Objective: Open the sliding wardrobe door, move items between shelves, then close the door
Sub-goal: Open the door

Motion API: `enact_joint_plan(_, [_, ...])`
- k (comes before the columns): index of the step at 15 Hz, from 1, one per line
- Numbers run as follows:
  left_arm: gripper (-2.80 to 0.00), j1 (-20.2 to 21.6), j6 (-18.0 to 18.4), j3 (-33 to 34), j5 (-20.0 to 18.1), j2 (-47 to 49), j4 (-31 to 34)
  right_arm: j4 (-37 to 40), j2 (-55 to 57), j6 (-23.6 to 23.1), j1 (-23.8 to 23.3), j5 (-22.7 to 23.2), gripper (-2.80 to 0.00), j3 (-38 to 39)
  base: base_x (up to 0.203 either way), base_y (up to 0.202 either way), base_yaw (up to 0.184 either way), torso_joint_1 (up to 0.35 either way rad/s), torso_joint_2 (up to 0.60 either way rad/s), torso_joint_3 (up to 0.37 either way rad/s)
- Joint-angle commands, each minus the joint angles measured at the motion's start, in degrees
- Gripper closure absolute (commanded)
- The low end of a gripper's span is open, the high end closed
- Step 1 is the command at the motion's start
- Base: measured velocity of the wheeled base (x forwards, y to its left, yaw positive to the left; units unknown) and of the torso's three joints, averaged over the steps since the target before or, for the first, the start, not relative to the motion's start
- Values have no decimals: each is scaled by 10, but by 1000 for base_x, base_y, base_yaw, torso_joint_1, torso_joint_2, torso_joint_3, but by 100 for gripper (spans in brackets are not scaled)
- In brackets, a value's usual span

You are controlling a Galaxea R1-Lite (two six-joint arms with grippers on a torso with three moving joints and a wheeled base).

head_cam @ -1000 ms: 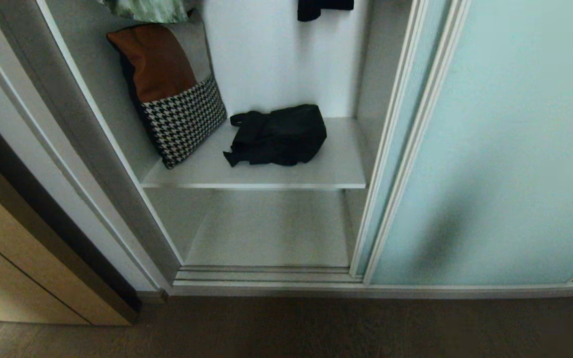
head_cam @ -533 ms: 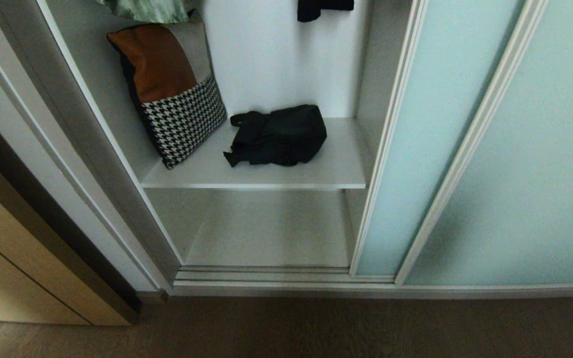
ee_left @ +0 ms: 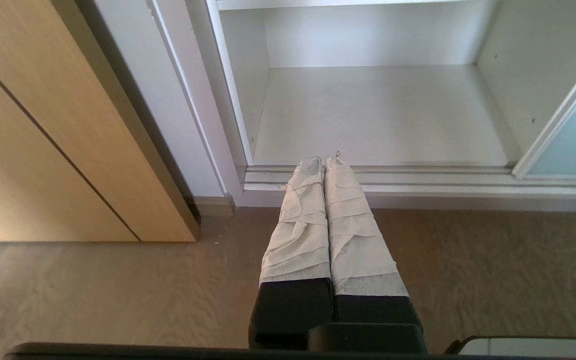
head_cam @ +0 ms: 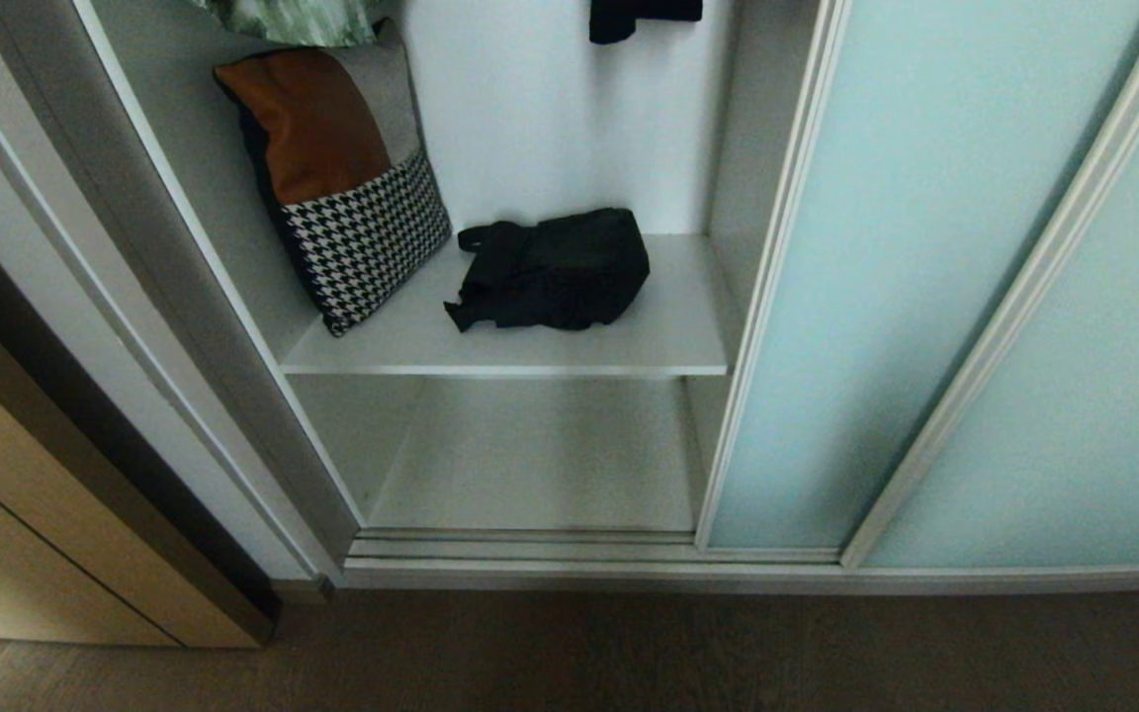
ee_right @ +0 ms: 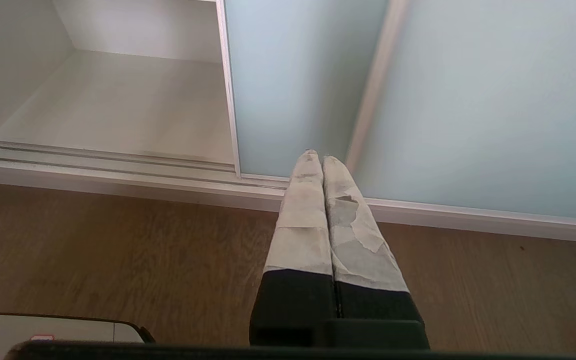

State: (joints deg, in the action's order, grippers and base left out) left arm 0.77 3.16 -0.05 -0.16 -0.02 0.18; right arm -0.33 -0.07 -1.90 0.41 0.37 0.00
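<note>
With the frosted aqua sliding door (head_cam: pixel 916 277) drawn aside, we see the black strap bag (head_cam: pixel 550 269) on the upper shelf (head_cam: pixel 668 341), awaiting transfer, left gripper (ee_left: pixel 324 160) and right gripper (ee_right: pixel 316 156) both pressed together.

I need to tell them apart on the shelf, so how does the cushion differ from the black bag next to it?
The cushion is patchwork: brown, grey and a black-and-white houndstooth panel; the black bag is plain black with straps. The cushion stands tilted against the left wall of the wardrobe, while the bag lies flat and crumpled. Both are soft, the cushion being larger, and sit on the same white shelf.
</note>
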Motion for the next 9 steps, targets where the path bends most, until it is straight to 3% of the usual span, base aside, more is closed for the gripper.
enact_joint_plan(1, [0,0,-6,1,0,2,1,0,-1,0,0,1,0,0,0,0,0,0,0,0])
enact_joint_plan(9, [0,0,-6,1,1,3,1,0,-1,0,0,1,0,0,0,0,0,0,0,0])
